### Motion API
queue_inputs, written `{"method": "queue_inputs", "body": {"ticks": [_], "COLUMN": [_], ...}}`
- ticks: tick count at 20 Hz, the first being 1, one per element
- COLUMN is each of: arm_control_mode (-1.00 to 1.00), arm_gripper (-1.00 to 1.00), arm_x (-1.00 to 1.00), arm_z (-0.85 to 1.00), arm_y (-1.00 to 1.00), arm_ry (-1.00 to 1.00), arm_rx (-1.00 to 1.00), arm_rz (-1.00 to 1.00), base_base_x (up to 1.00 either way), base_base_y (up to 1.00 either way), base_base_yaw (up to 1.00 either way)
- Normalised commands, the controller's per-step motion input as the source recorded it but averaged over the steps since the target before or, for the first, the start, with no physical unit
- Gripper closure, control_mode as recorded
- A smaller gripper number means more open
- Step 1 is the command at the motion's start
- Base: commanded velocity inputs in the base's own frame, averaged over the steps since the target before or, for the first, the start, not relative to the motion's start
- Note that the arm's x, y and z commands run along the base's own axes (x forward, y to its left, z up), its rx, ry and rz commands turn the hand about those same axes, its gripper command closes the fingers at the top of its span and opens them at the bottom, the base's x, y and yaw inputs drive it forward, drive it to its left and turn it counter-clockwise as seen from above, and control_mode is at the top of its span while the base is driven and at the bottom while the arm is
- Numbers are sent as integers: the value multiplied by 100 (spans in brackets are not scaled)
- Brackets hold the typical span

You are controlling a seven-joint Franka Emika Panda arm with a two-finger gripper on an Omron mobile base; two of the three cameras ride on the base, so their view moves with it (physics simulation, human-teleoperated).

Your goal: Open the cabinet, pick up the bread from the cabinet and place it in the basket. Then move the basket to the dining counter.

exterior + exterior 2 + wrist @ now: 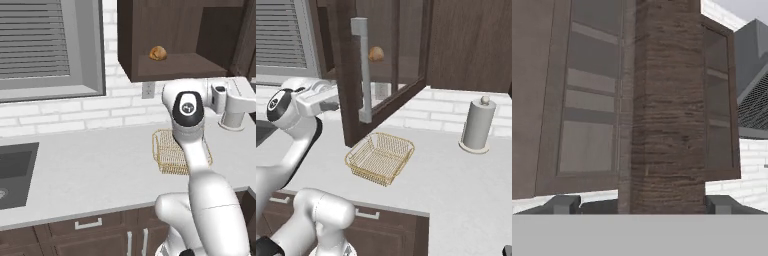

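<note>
The released claw (639,204) faces the dark wood-grained cabinet (667,115); a round bread (158,53) sits above the wire-mesh basket (380,157).

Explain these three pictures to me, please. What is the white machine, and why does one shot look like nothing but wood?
The white machine is a robot arm in a rendered kitchen. Two pictures come from cameras behind it, one to its left and one to its right, so both show the same scene from two sides. The third comes from a camera on its hand, looking along the jaws at the edge of the cabinet door right in front of them, hence all the wood. The two grey finger tips stand apart, one to each side of that door edge, with nothing held.

The cabinet hangs on the wall with its glass door swung open. A small bun, the bread, sits on its shelf. Below, on the grey worktop, lie a wire basket and a paper-towel roll. A sink is at the left.
</note>
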Motion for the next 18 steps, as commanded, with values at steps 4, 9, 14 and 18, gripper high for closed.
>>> {"method": "queue_inputs", "body": {"ticks": [4,9,14,18], "arm_control_mode": [-100,-100,-100,-100], "arm_gripper": [-100,-100,-100,-100], "arm_x": [0,2,1,-14], "arm_z": [0,0,0,0], "arm_y": [-86,-70,-37,-9], "arm_ry": [0,0,0,0], "arm_rx": [0,3,1,0], "arm_rz": [-7,7,23,24], "base_base_x": [0,0,0,0], "base_base_y": [0,0,0,0], "base_base_yaw": [0,0,0,0]}}
